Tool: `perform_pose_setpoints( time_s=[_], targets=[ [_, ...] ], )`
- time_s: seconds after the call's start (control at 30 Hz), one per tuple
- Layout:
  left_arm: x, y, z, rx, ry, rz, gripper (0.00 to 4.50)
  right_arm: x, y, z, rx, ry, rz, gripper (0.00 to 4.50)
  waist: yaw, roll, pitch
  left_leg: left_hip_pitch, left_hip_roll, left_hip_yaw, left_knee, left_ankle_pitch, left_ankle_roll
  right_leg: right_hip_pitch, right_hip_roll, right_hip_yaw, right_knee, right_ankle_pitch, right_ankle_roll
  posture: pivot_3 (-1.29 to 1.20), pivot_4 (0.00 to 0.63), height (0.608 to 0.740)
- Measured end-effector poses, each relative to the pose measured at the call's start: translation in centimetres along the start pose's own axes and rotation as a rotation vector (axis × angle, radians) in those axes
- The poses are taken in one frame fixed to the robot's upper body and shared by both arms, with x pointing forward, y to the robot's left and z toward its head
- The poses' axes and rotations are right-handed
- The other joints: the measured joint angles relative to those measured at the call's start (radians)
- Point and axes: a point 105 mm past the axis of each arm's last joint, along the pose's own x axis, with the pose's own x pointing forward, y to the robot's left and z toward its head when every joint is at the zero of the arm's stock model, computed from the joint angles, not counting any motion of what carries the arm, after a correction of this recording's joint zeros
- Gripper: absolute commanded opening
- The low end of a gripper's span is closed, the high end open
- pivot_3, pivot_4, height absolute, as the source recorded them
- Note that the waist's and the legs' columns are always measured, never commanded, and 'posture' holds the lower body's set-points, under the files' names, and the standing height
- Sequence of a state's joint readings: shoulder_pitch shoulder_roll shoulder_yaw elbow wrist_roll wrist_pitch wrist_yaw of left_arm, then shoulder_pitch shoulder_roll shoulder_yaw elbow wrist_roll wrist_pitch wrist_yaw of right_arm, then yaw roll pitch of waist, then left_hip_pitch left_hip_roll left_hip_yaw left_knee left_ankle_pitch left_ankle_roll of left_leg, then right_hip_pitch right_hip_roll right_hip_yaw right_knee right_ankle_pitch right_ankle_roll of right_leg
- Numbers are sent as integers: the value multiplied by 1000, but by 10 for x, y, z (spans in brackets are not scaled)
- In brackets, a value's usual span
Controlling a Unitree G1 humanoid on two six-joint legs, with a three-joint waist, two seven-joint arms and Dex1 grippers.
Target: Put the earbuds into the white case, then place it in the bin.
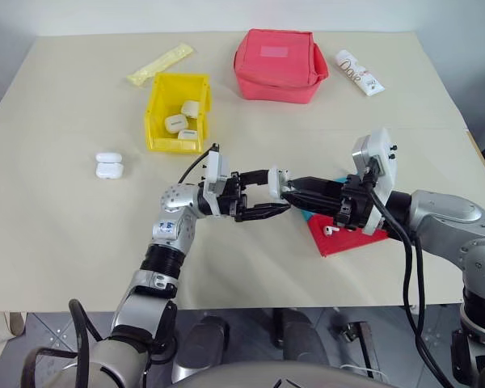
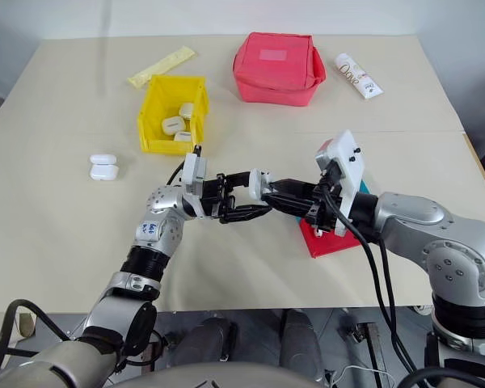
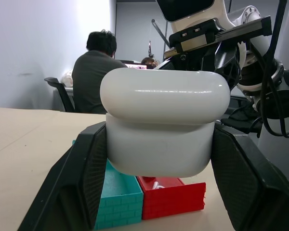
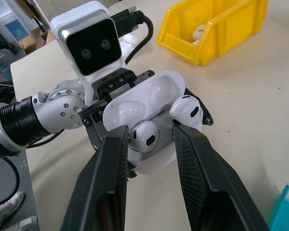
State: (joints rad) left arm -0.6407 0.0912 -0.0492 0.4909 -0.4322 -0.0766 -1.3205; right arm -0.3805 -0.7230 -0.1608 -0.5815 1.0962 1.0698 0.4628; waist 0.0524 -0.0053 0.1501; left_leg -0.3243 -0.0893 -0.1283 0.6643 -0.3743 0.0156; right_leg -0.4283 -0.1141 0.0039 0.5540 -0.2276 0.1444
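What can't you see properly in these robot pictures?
- Left wrist view: the small glossy white case hides its own inside and any earbud.
- Right wrist view: the right claw covers the case's front.
- Eye views: print on the white tube is too small.
- The bright yellow plastic bin's near wall hides part of its floor.

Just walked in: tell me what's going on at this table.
The left gripper holds an open white case above the table, jaws clamped on its body. The right gripper is at the case, jaws around an earbud sitting in it; a second earbud is in the other slot. Another earbud lies in the red tray. The yellow bin already holds several cases.
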Motion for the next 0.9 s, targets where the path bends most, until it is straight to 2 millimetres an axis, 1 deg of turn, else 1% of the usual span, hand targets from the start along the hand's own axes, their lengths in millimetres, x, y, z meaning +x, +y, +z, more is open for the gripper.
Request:
perform_pose_setpoints(
  time_s=[0.17,0.27,0.37,0.57,0.7,0.77,0.8,0.87,0.9],
  targets=[
    [-1,4,1,-6,-2,10,2798,-3,-2,0,-8,13,-10,1503,0,0,0,0,0,0,0,0,0,0,0,0,0,0,0,0,150,740],
    [-9,9,8,12,-33,45,2798,-8,-12,-7,13,54,-63,1503,0,0,0,0,0,0,0,0,0,0,0,0,0,0,0,0,150,740],
    [-9,11,12,26,-52,49,2798,-9,-15,-9,22,63,-76,1503,0,0,0,0,0,0,0,0,0,0,0,0,0,0,0,0,150,740],
    [-9,11,12,27,-54,52,2798,-10,-15,-8,19,66,-80,1503,1,0,0,0,0,0,0,0,0,0,0,0,-1,0,0,0,150,740],
    [-11,10,8,29,-27,43,2798,-20,-21,-7,4,74,-126,1503,2,0,0,0,0,0,0,0,0,0,0,0,-1,0,0,0,150,740],
    [-13,9,2,22,20,32,2798,-26,-22,-4,-24,77,-155,1110,2,-1,0,-1,0,0,0,0,0,0,0,0,-2,0,0,0,150,740],
    [-14,9,0,19,41,25,2798,-29,-22,-1,-49,78,-169,861,2,0,0,-1,0,0,0,0,0,0,0,0,-2,0,0,0,150,740],
    [-14,9,-2,24,74,15,2798,-33,-21,6,-91,74,-194,216,2,-1,1,-1,0,0,0,0,0,0,0,0,-2,0,0,0,150,740],
    [-11,10,-2,30,91,9,2798,-32,-20,11,-114,68,-201,12,2,-1,1,-1,0,0,0,0,0,0,0,0,-2,0,0,0,150,740]
  ],
)
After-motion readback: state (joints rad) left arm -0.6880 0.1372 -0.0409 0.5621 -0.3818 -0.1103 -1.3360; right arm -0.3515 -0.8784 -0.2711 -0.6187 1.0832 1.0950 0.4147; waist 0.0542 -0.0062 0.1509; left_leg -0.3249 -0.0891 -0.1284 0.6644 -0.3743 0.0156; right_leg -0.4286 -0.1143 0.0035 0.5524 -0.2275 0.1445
